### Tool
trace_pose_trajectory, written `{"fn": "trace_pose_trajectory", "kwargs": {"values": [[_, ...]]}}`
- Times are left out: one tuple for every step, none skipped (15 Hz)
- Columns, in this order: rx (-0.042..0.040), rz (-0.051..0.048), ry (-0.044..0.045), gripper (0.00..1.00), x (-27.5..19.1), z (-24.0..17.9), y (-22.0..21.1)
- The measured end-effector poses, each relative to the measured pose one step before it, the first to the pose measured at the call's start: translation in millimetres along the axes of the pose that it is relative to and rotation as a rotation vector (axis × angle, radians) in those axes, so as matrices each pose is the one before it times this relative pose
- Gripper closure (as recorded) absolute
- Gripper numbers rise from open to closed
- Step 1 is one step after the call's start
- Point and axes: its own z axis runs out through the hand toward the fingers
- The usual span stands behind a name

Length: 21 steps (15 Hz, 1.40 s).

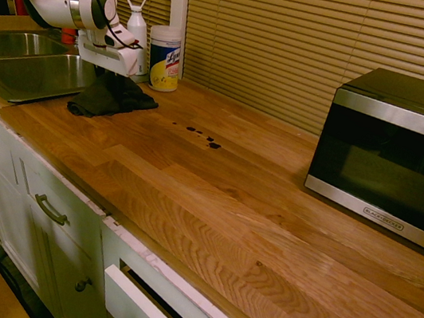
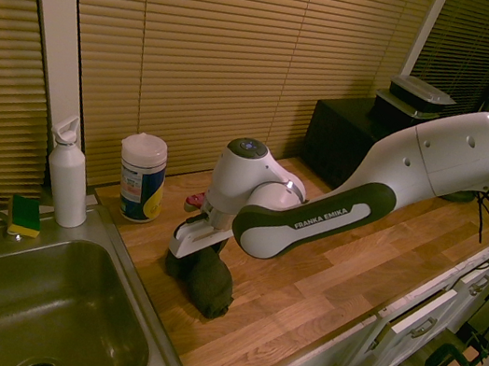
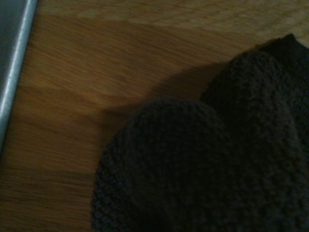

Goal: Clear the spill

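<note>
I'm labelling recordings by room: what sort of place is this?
Most likely a kitchen: there is a metal sink with a sponge at its edge, a microwave on the wooden counter, and cabinets with drawers below.
</note>
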Motion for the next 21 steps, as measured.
{"fn": "trace_pose_trajectory", "kwargs": {"values": [[-0.00219, -0.00004, -0.00041, 1.0, 1.53, 0.91, 1.26], [-0.00092, 0.00033, 0.00061, 1.0, 1.79, 0.32, 0.82], [-0.00079, 0.00223, 0.00103, 1.0, 2.19, 0.22, 0.87], [-0.0003, 0.00389, -0.00043, 1.0, 2.87, 0.12, 1.13], [0.00064, 0.00489, -0.00214, 1.0, 3.69, -0.21, 1.39], [-0.00061, 0.00529, 0.00015, 1.0, 4.91, 0.12, 1.94], [-0.00149, 0.0089, 0.00099, 1.0, 6.19, 0.49, 2.54], [-0.0015, 0.01118, 0.00016, 1.0, 7.07, 0.58, 2.92], [-0.0013, 0.01056, -0.00098, 1.0, 7.5, 0.67, 3.15], [-0.00119, 0.00992, -0.0007, 1.0, 7.56, 0.56, 3.15], [-0.00137, 0.00787, 0.00271, 1.0, 7.95, 0.04, 3.27], [-0.00296, 0.01098, 0.00478, 1.0, 10.0, 0.51, 4.26], [-0.00147, 0.01275, 0.00234, 1.0, 9.42, 0.11, 4.04], [-0.00078, 0.01457, 0.00052, 1.0, 10.33, -0.05, 4.46], [-0.00138, 0.01326, 0.00153, 1.0, 12.11, -0.03, 5.31], [-0.00297, 0.01336, 0.0043, 1.0, 13.14, 0.45, 5.95], [-0.00287, 0.01222, 0.0022, 1.0, 12.73, 0.85, 5.96], [-0.00064, 0.01124, -0.00233, 1.0, 11.04, 0.6, 5.16], [0.00011, 0.0091, -0.00462, 1.0, 8.77, 0.34, 4.09], [0.00035, 0.00941, -0.00447, 1.0, 7.81, 0.33, 3.78], [-0.00003, 0.01107, -0.00239, 1.0, 8.73, 0.44, 4.36]]}}
